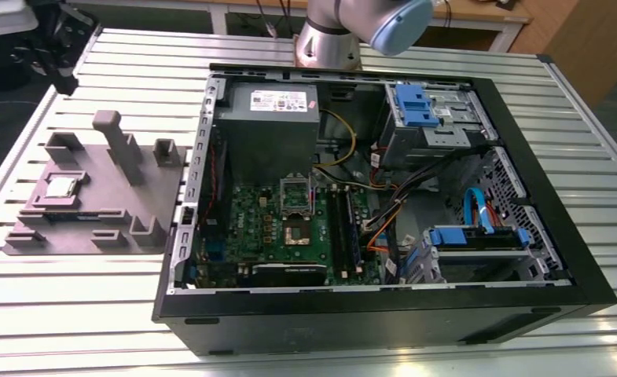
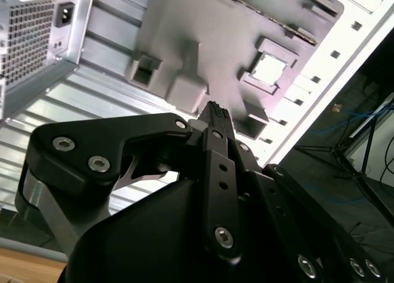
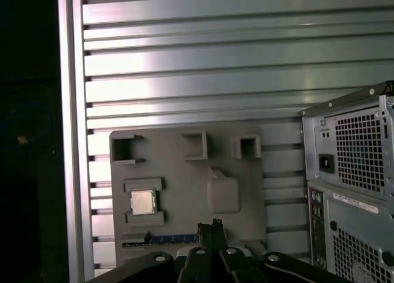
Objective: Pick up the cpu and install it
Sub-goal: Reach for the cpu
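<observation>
The cpu (image 1: 60, 187) is a small silver square lying in a recess of the grey fixture (image 1: 98, 196), on the table at the exterior view's left of the open computer case (image 1: 392, 314). Both wrist views show the cpu (image 3: 143, 202) (image 2: 269, 69) from a distance. My gripper (image 3: 209, 224) (image 2: 215, 112) hangs well above the fixture with its black fingertips together and nothing between them. On the green motherboard (image 1: 251, 216) inside the case, the socket (image 1: 295, 233) lies uncovered with its metal frame (image 1: 295, 192) swung up.
The grey power supply (image 1: 269, 118) fills the case's far corner, and blue drive cages (image 1: 429, 106) and cables sit at the exterior view's right. The fixture has upright posts (image 1: 114, 141). The case's rear panel (image 3: 351, 172) stands beside the fixture. The arm's base (image 1: 329, 39) is behind the case.
</observation>
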### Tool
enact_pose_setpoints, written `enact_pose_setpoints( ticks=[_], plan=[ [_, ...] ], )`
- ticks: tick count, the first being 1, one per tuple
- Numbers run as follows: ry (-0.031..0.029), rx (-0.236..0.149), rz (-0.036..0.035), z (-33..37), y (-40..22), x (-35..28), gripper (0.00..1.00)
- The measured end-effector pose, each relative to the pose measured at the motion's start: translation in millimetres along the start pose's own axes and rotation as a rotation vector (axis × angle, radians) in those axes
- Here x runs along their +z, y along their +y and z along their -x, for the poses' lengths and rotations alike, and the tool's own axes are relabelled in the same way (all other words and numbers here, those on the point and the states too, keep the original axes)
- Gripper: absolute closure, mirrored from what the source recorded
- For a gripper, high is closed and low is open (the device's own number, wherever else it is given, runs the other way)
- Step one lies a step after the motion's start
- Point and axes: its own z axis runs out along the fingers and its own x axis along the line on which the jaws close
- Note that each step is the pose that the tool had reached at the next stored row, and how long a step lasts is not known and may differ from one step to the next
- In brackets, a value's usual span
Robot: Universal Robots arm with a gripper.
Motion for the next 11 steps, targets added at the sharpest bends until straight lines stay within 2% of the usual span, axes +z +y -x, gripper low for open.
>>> enact_pose_setpoints(
  ticks=[5, 11],
  plan=[
    [0.0017, 0.000, -0.0001, -21.4, -1.7, 0.9, 0.90],
    [0.0046, 0.000, -0.0002, -40.2, -3.1, 1.8, 0.90]
  ],
)
